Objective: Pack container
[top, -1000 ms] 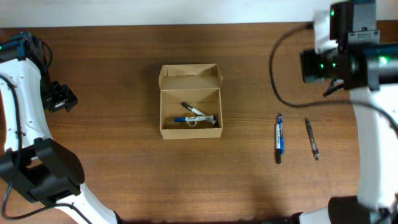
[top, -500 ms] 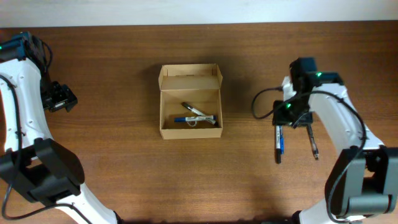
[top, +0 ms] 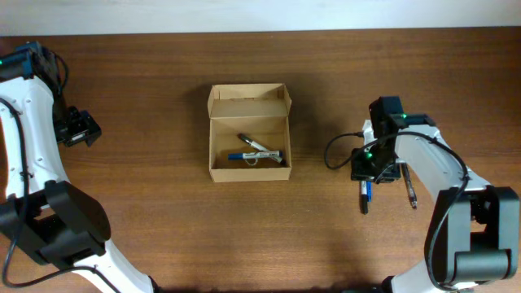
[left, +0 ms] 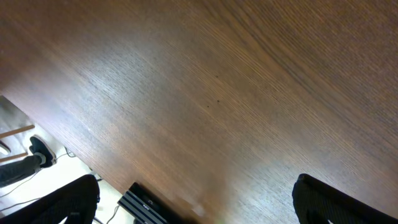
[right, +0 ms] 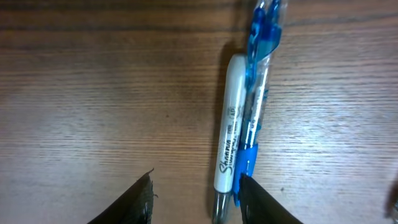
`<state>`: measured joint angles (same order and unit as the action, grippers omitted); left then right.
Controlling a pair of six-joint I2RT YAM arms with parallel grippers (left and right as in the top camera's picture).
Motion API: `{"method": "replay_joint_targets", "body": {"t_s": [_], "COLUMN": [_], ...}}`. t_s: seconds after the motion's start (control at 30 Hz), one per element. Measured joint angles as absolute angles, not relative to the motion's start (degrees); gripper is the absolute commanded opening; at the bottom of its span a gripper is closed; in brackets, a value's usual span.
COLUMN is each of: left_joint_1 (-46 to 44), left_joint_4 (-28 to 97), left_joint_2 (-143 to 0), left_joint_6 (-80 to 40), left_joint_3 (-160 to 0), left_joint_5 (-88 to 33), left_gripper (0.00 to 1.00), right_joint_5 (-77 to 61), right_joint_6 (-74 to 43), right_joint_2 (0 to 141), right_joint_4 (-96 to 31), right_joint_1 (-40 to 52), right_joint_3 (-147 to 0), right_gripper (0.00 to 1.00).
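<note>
The tan cardboard container (top: 216,138) stands open at the table's middle, its flap lid tilted back, with a blue pen (top: 244,156) and a marker (top: 259,147) inside. My right gripper (top: 368,168) is open and low over a white marker (right: 229,143) and a blue pen (right: 258,93) lying side by side on the table. The marker's end lies between my fingers, close to the right finger (right: 261,202). A dark pen (top: 409,187) lies just to their right. My left gripper (top: 79,129) is open and empty at the far left over bare wood (left: 205,93).
The table's edge, a black slatted object (left: 152,208) and the floor show at the bottom left of the left wrist view. A black cable (top: 335,150) loops beside my right arm.
My right arm has swung from the back right corner down to the pair of pens and shifted slightly left over them. The left arm and the container have not moved.
</note>
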<state>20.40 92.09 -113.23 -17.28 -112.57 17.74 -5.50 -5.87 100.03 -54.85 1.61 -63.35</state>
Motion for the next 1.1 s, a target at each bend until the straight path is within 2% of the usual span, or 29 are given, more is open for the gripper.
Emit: {"method": "replay_joint_targets", "body": {"t_s": [0.73, 0.83, 1.1], "left_joint_1": [20.4, 20.4, 20.4], "left_joint_4": [92.12, 92.12, 92.12], "left_joint_2": [-113.23, -113.23, -113.23], "left_joint_6": [-17.28, -17.28, -17.28], "left_joint_3": [-112.57, -112.57, -112.57], "left_joint_5": [17.74, 17.72, 17.72], "left_gripper": [1.0, 1.0, 1.0], "right_joint_5": [-5.5, -5.5, -5.76], "right_joint_6": [-7.51, -7.51, -7.55], "right_joint_2": [100.05, 100.66, 103.2], "right_joint_4": [-47.66, -47.24, -46.65], "right_joint_1": [1.61, 1.61, 1.72], "right_joint_3": [-58.78, -58.81, -59.02], "right_gripper": [0.45, 0.42, 0.42]}}
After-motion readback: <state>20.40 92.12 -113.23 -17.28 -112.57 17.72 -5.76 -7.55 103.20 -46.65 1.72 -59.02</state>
